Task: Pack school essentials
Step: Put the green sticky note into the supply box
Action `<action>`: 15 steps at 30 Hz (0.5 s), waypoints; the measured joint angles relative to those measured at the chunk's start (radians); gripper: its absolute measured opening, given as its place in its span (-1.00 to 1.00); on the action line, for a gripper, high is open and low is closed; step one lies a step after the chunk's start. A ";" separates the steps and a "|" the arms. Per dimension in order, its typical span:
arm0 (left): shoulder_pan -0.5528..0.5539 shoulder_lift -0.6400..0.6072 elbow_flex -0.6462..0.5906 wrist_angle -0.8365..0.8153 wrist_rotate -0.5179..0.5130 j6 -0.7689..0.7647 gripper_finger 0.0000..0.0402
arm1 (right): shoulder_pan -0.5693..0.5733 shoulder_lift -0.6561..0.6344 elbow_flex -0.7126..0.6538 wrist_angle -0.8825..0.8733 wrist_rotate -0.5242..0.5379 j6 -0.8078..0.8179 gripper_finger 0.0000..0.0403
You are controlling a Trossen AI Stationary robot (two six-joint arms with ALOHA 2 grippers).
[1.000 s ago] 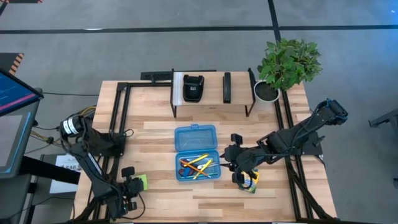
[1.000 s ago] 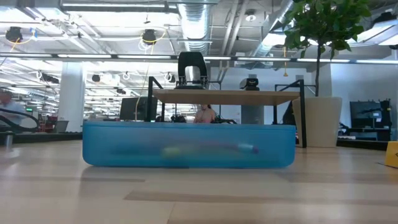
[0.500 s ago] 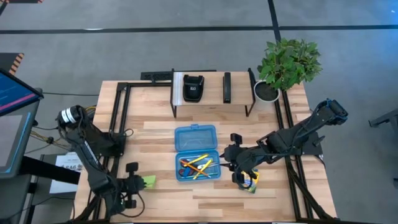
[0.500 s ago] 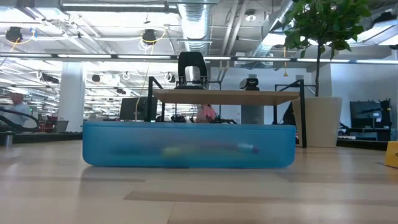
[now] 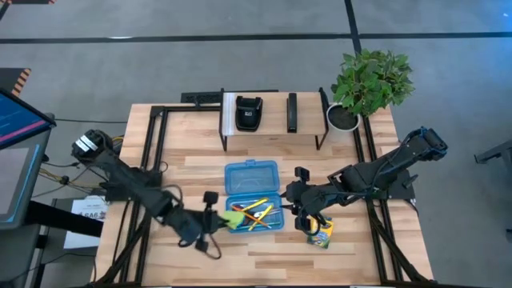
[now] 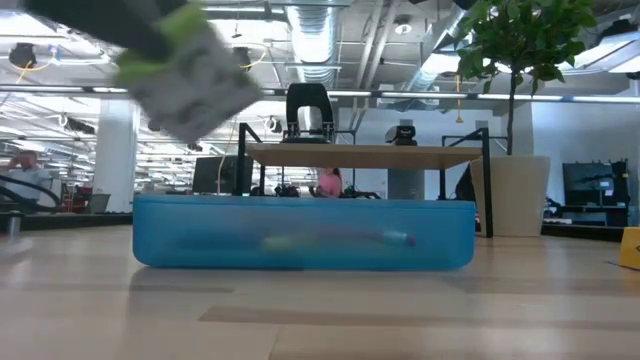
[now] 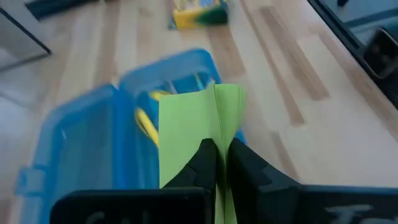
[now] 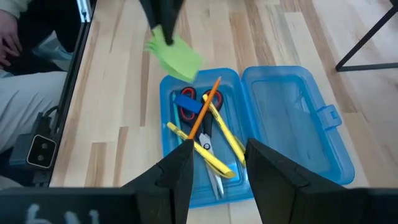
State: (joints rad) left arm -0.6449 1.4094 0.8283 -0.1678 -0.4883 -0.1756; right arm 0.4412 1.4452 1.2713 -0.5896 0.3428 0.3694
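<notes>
The open translucent blue case [image 5: 254,197] lies mid-table; its tray [image 8: 205,137] holds red-handled scissors [image 8: 186,94], a blue eraser [image 8: 190,104] and yellow and orange pencils [image 8: 203,113]. My left gripper [image 5: 216,214] is shut on the green sticky-note pad [image 5: 233,217] just over the tray's left edge, blurred in the low view [image 6: 185,75]. My right gripper [image 5: 304,210] hangs open with nothing between its fingers [image 8: 180,171], right of the case. The yellow-green crayon box [image 5: 320,234] lies flat on the table below it. My left gripper pinches the green pad between its two fingers at the pad's near edge [image 7: 217,146]. It comes from the table's left, slanting down. The pad sticks out past the fingertips toward the case, lifted clear of the table, its sheets fanning apart a little.
The case's lid [image 5: 251,174] lies open on the far side. A dark metal rack [image 5: 272,120] with black devices stands at the far edge, a potted plant [image 5: 370,80] at the far right. A seated person [image 8: 22,56] shows beside the table's near edge.
My left gripper has swung from the table's near left corner toward the right and upward to the case, rolling as it went, carrying the green pad clear of the table. The pad now hangs at the tray's left edge.
</notes>
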 joint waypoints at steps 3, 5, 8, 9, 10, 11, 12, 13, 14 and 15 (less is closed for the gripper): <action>0.066 0.000 0.000 0.029 0.039 0.052 -0.98 | 0.002 0.000 0.000 0.000 0.000 -0.001 -0.18; 0.098 0.022 0.001 0.056 0.064 0.059 -0.94 | 0.002 0.000 0.000 -0.001 0.000 -0.001 -0.18; 0.121 0.080 0.001 0.102 0.107 0.083 -0.89 | 0.002 0.000 0.000 -0.002 0.000 -0.004 -0.18; 0.128 0.110 0.002 0.146 0.125 0.093 -0.87 | 0.002 0.000 0.000 -0.003 0.000 -0.004 -0.18; 0.132 0.138 0.006 0.157 0.134 0.101 -0.86 | 0.002 0.000 0.000 -0.004 -0.001 -0.004 -0.18; 0.134 0.164 0.011 0.154 0.137 0.102 -0.85 | 0.002 0.000 0.000 -0.003 -0.001 -0.005 -0.18; 0.135 0.190 0.023 0.146 0.137 0.102 -0.83 | 0.002 0.000 0.000 -0.002 -0.001 -0.004 -0.18; 0.138 0.216 0.038 0.148 0.137 0.102 -0.82 | 0.002 0.000 0.000 -0.002 -0.001 -0.004 -0.18; 0.139 0.233 0.053 0.150 0.141 0.102 -0.80 | 0.002 0.000 0.000 -0.002 -0.001 -0.004 -0.18; 0.139 0.246 0.069 0.141 0.147 0.102 -0.77 | 0.002 0.000 0.000 -0.002 -0.001 -0.004 -0.18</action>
State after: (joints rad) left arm -0.5056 1.6556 0.8971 -0.0272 -0.3414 -0.0735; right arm 0.4431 1.4452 1.2716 -0.5913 0.3420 0.3653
